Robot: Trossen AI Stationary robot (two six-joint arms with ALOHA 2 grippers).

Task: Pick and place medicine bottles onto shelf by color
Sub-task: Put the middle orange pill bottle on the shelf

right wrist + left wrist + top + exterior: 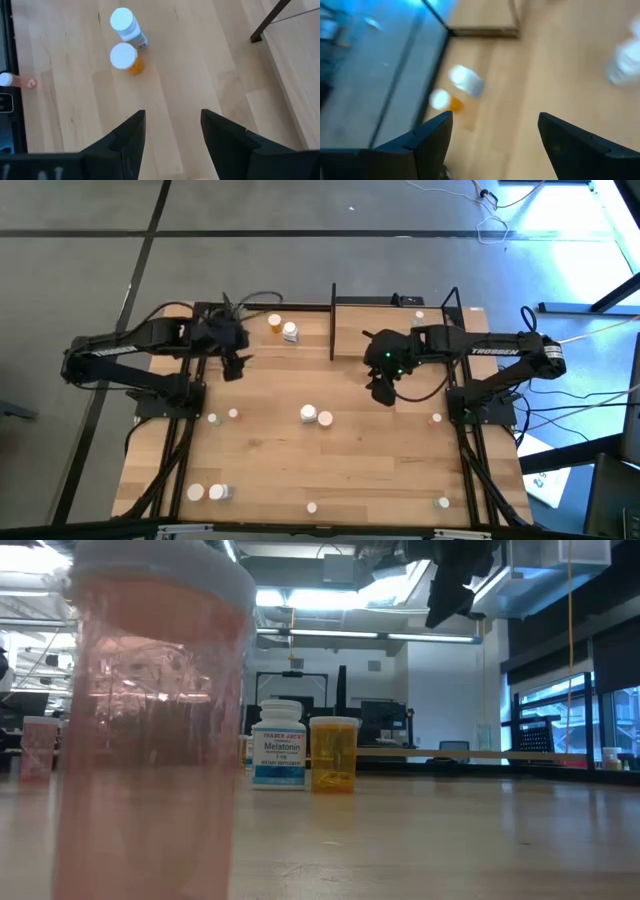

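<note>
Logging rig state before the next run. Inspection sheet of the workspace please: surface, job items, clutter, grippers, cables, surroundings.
Surface: light wooden tabletop, bare between scattered bottles.
Job's things: white bottle and orange bottle side by side mid-table; another white and orange pair at the far edge, left of the shelf; one small bottle on the shelf; more bottles near the edges.
Clutter: nothing seen.
Grippers: left gripper open, empty, near the far-edge pair; right gripper open, empty, above bare wood in front of the shelf.
Cables: black leads on both arms; loose cables on the floor beyond the table.
Surroundings: dark floor; office room behind.
</note>
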